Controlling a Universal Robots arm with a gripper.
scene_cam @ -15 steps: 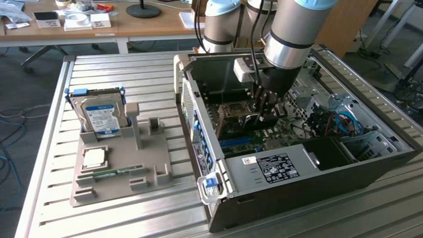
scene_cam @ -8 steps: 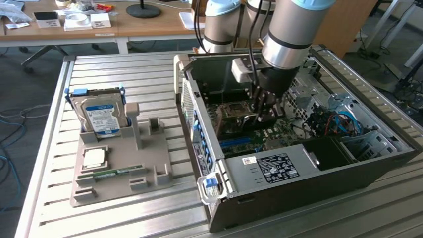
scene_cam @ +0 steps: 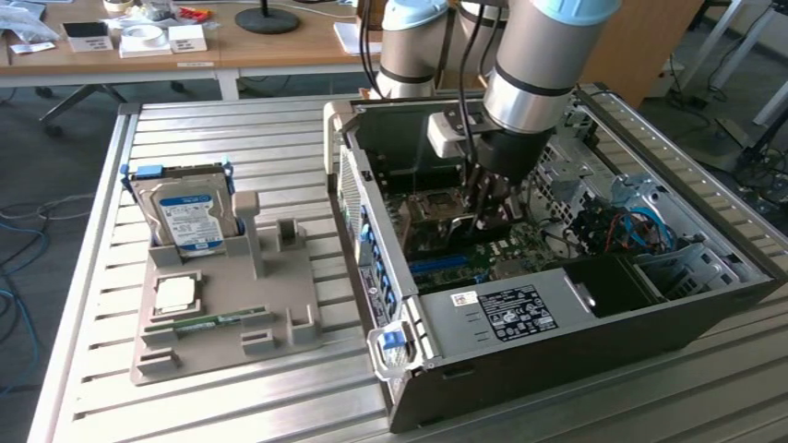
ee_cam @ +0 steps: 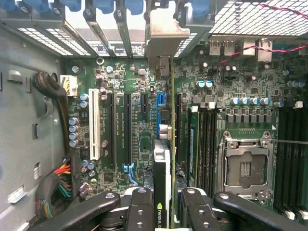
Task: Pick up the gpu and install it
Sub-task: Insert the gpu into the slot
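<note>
Slatted table (scene_cam: 221, 138) bears an open computer case (scene_cam: 542, 369) — inside, the gripper (scene_cam: 490, 198) clamps the gpu (ee_cam: 161, 159) over its motherboard (ee_cam: 144, 139).

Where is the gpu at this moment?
Inside the open computer case on the exterior view's right, the gpu is held on edge by the gripper over the motherboard, its metal bracket toward the rear slots.

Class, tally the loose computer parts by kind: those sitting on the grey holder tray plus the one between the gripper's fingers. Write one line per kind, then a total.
hard drive: 1
processor chip: 1
memory stick: 1
gpu, held in the gripper inside the case: 1
Total: 4
</note>
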